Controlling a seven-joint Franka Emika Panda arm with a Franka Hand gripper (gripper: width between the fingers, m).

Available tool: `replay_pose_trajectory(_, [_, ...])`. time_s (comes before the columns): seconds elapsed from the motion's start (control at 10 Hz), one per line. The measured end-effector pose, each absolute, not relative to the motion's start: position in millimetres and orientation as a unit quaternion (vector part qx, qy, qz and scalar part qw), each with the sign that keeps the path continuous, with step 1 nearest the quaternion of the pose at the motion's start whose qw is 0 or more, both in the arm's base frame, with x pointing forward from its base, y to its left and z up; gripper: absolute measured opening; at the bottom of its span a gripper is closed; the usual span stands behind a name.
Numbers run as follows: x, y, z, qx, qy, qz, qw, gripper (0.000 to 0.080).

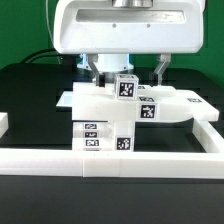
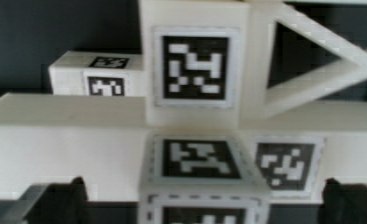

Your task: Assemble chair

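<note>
The chair (image 1: 120,115) is a cluster of white tagged pieces standing against the front border wall. A flat panel (image 1: 175,105) reaches toward the exterior view's right, and a small tagged block (image 1: 127,87) tops the cluster. My gripper (image 1: 128,72) is around that block and is open, one finger on each side and nothing held. In the wrist view the chair's upright tagged bar (image 2: 198,70), a small tagged block (image 2: 105,78) and a wide flat panel (image 2: 73,125) fill the picture. The gripper (image 2: 201,208) shows only as dark fingertips (image 2: 55,205) far apart at the edge.
A low white border wall (image 1: 110,162) runs along the front and turns up the exterior view's right side (image 1: 214,135). A short piece of wall (image 1: 3,122) shows at the left. The table surface (image 1: 30,95) is black. Cables lie behind the arm.
</note>
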State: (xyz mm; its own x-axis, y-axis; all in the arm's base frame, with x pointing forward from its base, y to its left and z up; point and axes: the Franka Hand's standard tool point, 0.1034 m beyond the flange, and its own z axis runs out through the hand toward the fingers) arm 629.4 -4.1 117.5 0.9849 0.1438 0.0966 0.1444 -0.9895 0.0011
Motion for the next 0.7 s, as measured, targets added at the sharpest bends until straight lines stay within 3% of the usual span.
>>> replay_pose_trajectory(0.2, [629.4,-4.8,117.5,-0.994,-0.097,-0.048,0.001,0.0649])
replay_pose_trajectory(0.3, [629.4,-4.9,117.5,-0.994,-0.096,-0.048,0.001,0.0520])
replay_pose_trajectory(0.4, [629.4,-4.9,117.5,-0.994,-0.096,-0.048,0.001,0.0520])
replay_pose_trajectory(0.6, [629.4,-5.0,117.5,-0.996,-0.076,-0.048,0.003,0.0284])
replay_pose_trajectory(0.7, [629.4,-5.0,117.5,-0.996,-0.076,-0.048,0.003,0.0284])
